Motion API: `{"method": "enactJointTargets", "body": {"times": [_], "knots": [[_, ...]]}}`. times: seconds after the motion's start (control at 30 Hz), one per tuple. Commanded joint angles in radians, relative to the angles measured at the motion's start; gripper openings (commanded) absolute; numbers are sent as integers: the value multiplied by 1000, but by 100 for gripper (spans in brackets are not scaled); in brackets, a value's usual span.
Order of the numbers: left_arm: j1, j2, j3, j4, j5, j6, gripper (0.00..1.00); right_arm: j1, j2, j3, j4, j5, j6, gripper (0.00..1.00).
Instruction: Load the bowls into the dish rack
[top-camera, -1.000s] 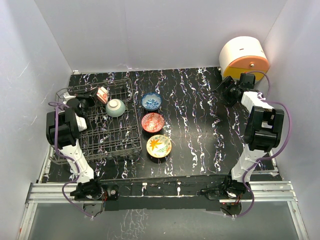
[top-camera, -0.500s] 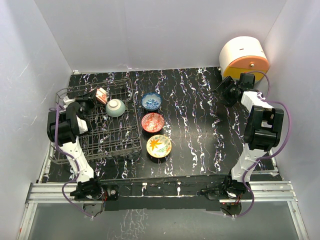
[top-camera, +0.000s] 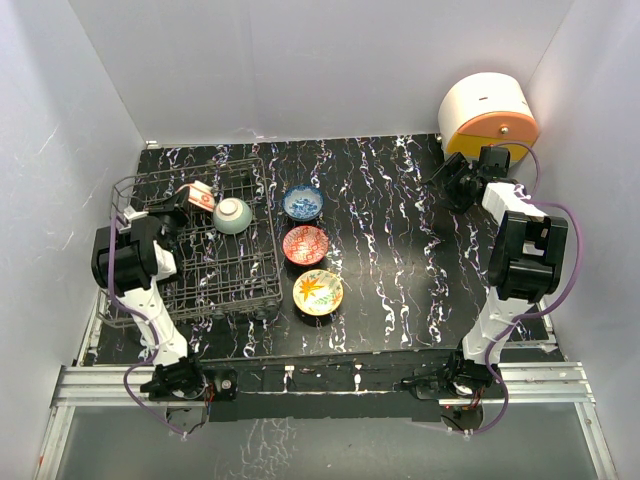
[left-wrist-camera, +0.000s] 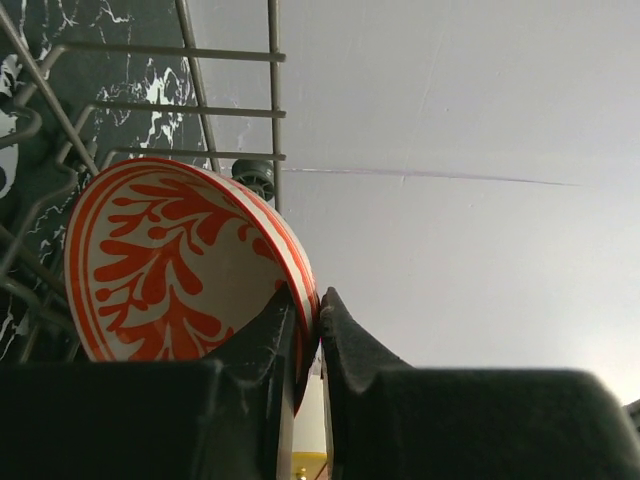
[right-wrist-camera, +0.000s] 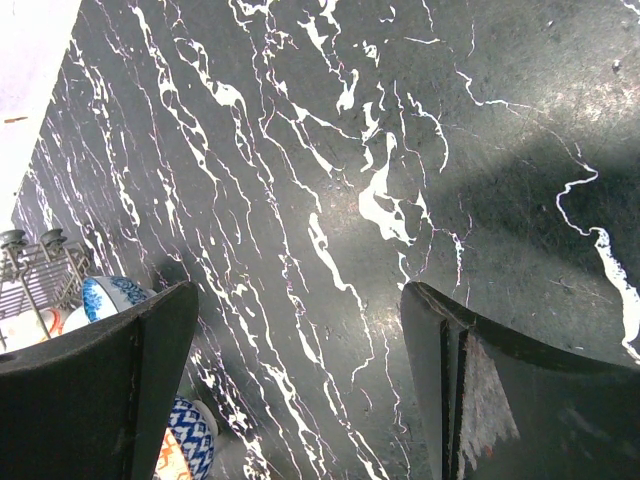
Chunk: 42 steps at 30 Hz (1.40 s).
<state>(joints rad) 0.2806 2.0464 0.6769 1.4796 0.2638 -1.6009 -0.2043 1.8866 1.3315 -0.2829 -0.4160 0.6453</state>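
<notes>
Black marbled table (top-camera: 400, 250) runs open right of the rack (top-camera: 230, 280); white walls (top-camera: 90, 120) stand close behind and left of it. Over the rack's far-left part, the left gripper (left-wrist-camera: 308, 300) pinches the rim of the red-orange bowl (left-wrist-camera: 170, 260), which is tilted on edge. In the rack's far-right part sits the teal bowl (top-camera: 232, 214). Just right of the rack stand the blue bowl (top-camera: 302, 203), red bowl (top-camera: 305, 244) and yellow bowl (top-camera: 318, 291) in a row. Well right of the rack, the right gripper (right-wrist-camera: 300, 330) gapes wide.

At nine o'clock the dish rack (top-camera: 225, 278) holds a teal bowl (top-camera: 232, 215) and a tilted orange bowl (top-camera: 202, 195); three more bowls (top-camera: 305, 244) line its three o'clock side.
</notes>
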Motion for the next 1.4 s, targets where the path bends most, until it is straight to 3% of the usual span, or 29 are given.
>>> {"method": "enactJointTargets", "body": {"times": [0.0,0.4,0.7,0.97,1.13,1.27,1.37], "knots": [[12,-16,-62,-97,38,48,9,-4,-23,16,45,-1,-18,85],[56,-34,-114,-127,72,81,32,-4,-31,5,48,-7,-19,84],[78,-90,-115,-264,90,146,39,-5,-38,5,48,-12,-19,84],[86,-229,2,-719,65,326,54,-4,-37,5,50,-17,-15,84],[86,-287,102,-1038,-1,422,74,-4,-34,2,51,-24,-15,84],[86,-307,149,-1190,-42,460,83,-5,-34,1,51,-26,-17,84],[86,-332,158,-1265,-74,482,84,-5,-33,1,54,-30,-16,84]]}}
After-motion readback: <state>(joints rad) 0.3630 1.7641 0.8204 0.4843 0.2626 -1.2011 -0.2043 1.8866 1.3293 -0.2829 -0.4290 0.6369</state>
